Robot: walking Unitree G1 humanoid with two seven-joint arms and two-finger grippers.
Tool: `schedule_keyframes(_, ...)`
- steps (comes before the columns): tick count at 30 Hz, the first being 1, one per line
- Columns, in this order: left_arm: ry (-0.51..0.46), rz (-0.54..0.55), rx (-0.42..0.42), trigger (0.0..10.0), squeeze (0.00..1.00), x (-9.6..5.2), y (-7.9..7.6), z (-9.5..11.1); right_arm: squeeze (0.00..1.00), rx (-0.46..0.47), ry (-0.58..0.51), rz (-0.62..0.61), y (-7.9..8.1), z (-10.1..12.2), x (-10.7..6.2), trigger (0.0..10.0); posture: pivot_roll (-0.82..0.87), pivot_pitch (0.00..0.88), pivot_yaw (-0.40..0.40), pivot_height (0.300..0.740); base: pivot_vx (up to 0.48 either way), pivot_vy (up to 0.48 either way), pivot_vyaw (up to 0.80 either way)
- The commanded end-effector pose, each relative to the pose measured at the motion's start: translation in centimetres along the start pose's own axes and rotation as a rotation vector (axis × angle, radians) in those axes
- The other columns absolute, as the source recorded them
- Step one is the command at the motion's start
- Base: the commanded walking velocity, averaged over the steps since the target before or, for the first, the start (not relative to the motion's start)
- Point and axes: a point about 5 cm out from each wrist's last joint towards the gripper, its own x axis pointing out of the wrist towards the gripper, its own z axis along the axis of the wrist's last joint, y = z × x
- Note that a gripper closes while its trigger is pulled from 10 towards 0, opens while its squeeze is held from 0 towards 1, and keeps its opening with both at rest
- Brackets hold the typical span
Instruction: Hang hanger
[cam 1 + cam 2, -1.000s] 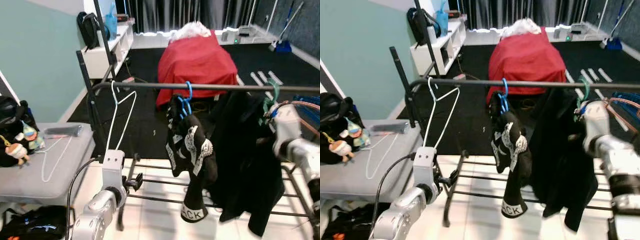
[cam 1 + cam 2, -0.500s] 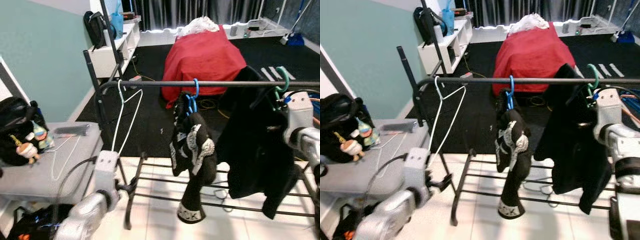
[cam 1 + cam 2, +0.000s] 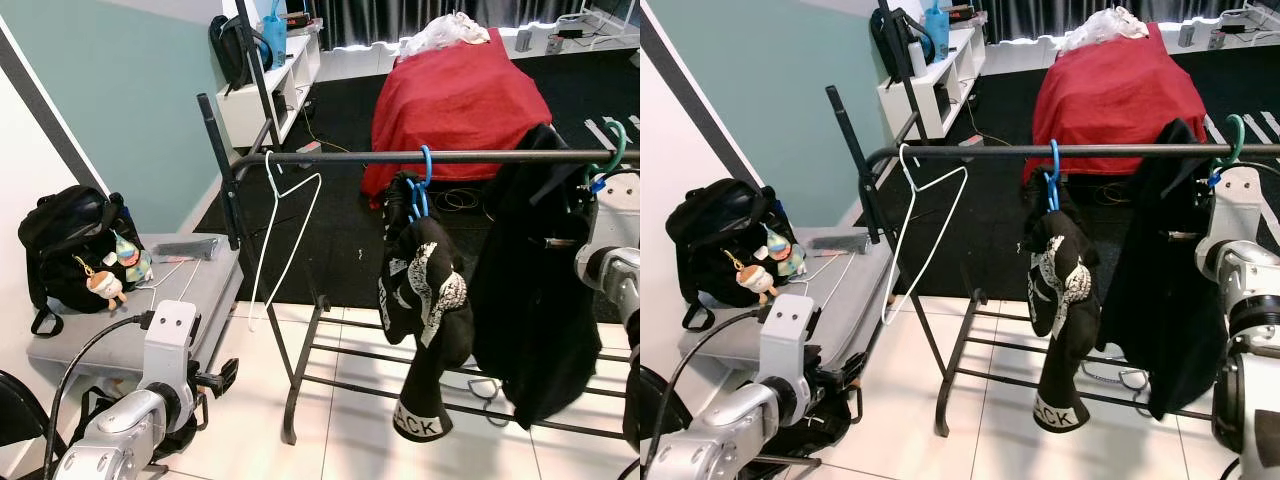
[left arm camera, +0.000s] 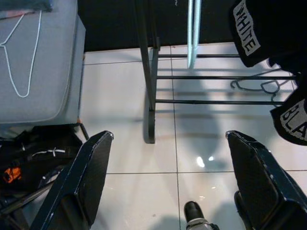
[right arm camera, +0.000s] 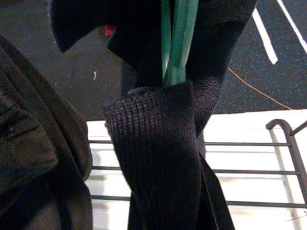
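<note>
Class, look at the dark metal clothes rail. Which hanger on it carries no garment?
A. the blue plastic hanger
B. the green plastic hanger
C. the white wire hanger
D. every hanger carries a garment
C: the white wire hanger hangs bare at the left end of the dark metal clothes rail, while the blue plastic hanger and the green plastic hanger each hold dark clothing.
</note>
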Motion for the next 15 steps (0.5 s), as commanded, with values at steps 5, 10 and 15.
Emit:
schedule_keyframes(5,0.033,0.014,0.020,10.0,0.00,-0.5,0.4,0.0,0.00,0.021,-0.002,0.043,0.6,0.4,0.1,10.0,0.03,0.071,0.181,0.740,0.000,0.000,0.00)
schedule_keyframes(10,0.042,-0.001,0.002,10.0,0.00,-0.5,-0.2,0.0,1.00,0.022,0.076,0.081,1.1,-1.3,0.3,10.0,0.01,0.065,0.169,0.740,0.000,0.000,0.00)
schedule_keyframes(15,0.036,-0.039,-0.031,10.0,0.00,0.2,-1.2,-0.1,1.00,0.034,0.071,0.115,1.4,-1.8,0.3,10.0,-0.03,0.043,0.151,0.740,0.000,0.000,0.00)
